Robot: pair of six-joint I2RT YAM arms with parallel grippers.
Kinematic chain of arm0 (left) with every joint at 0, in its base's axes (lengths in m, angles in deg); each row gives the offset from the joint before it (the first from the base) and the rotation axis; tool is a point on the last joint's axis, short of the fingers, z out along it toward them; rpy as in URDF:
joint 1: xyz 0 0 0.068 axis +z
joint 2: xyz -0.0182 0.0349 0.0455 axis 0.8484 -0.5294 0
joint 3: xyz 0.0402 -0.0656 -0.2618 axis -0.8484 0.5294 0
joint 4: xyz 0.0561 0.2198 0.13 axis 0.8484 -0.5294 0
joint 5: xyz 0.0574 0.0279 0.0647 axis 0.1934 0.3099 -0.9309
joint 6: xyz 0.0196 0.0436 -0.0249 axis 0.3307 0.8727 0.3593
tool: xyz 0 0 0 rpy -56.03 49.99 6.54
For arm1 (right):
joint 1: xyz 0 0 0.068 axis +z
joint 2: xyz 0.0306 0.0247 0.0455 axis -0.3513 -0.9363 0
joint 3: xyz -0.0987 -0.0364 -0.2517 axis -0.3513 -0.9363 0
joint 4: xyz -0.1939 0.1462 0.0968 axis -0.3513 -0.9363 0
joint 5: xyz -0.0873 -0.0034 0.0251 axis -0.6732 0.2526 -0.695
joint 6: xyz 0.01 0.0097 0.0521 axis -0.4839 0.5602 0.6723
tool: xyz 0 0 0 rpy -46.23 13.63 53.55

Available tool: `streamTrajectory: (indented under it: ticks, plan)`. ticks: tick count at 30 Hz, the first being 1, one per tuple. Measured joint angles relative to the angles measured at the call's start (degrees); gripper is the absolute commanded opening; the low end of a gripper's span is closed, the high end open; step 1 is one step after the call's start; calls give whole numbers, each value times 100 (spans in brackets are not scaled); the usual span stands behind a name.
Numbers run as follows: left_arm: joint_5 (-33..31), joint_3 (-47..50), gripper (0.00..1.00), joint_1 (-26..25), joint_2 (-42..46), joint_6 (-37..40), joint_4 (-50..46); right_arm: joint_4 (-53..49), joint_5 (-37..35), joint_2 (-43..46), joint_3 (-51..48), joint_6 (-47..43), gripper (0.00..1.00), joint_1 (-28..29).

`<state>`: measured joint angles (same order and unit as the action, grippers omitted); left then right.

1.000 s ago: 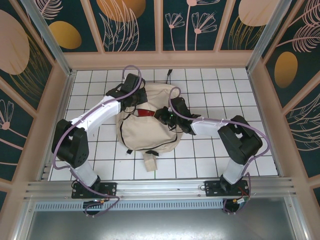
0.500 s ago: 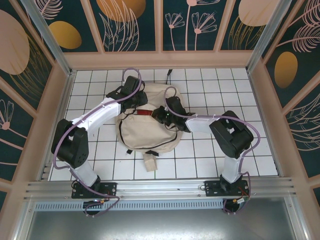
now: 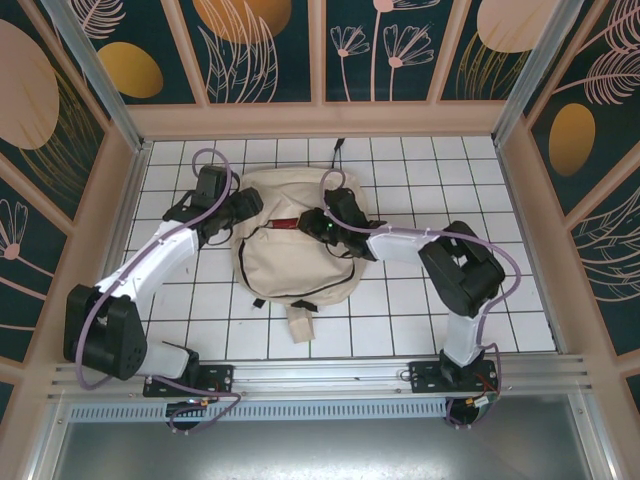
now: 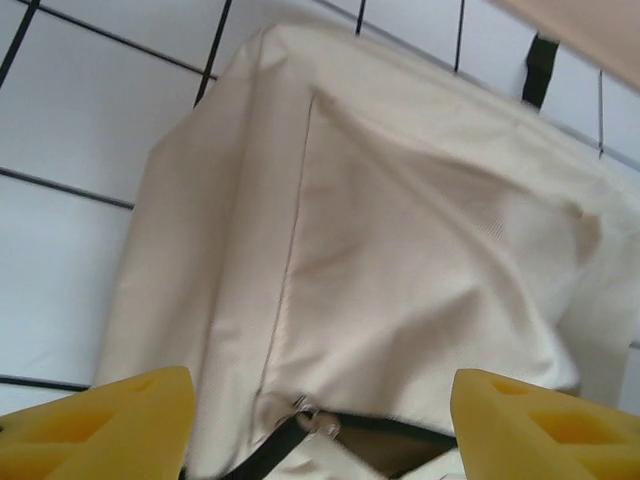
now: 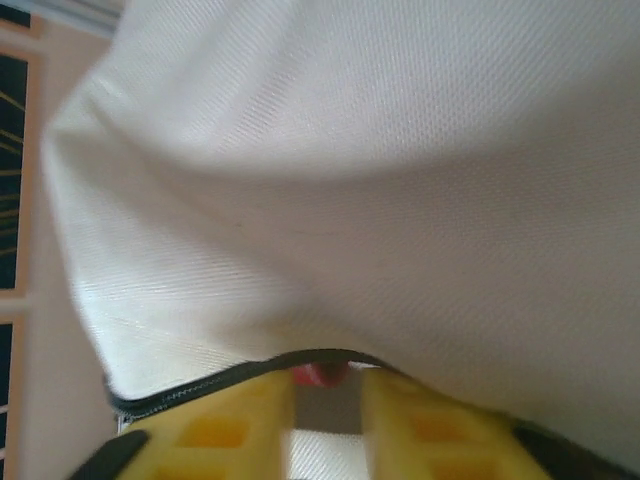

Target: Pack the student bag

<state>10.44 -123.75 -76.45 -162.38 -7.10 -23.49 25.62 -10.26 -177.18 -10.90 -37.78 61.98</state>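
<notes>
The student bag, a beige soft backpack, lies flat in the middle of the tiled table. Its dark zipper mouth gapes a little near the top, and something red shows inside. My left gripper hovers at the bag's left upper edge, open wide. In the left wrist view the yellow fingertips flank the bag's fabric and a metal zipper pull, with nothing held between them. My right gripper sits at the mouth's right end. Its jaws stand slightly apart under the zipper edge, with the red thing just beyond.
Wooden walls fence the white tiled table on three sides. The bag's black top loop points to the far wall and a beige strap trails toward me. An aluminium rail runs along the near edge.
My left gripper let go of the bag's edge, opened wide and drew back to the left. My right gripper shifted slightly left along the mouth and parted its jaws a little.
</notes>
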Motion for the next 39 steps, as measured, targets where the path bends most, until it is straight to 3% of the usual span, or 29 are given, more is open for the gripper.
streamTrajectory:
  ticks: [6, 10, 30, 37, 39]
  plan:
    - [247, 732, 72, -2, 527, 426, -157, -599, -496, 1117, -289, -579, 69, 9]
    - [511, 791, 70, -70, 562, 341, -236, -839, -776, 1394, -317, -844, 79, 2]
    - [817, 1888, 66, -223, 339, -3316, 1917, -1021, -940, 1484, -758, -831, 81, -184]
    - [629, 1939, 57, -223, 238, -3869, 2286, -977, -896, 1587, -828, -815, 80, -221]
    - [442, 1939, 50, -223, 221, -3891, 2306, -977, -896, 1596, -837, -813, 80, -227]
